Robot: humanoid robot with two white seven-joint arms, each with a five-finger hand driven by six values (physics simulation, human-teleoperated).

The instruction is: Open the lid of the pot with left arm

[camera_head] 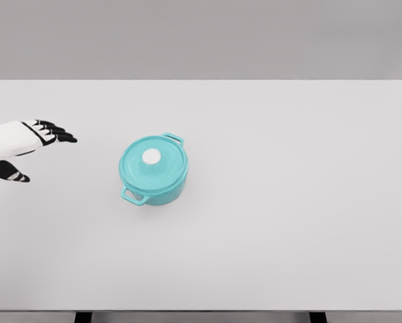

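One head view looked steeply down from above the near edge of the white table (288, 202), facing the grey back wall (201, 37), taking in the whole tabletop.

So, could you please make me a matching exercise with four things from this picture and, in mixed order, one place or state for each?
Things:
1. round teal pot
2. teal pot lid
3. small white lid knob
4. left hand

Descriptions:
a. open, at the left edge, apart from the pot
b. closed on the pot
c. at the centre of the lid
d. stands on the white table, with two side handles

Pairs: 1-d, 2-b, 3-c, 4-a
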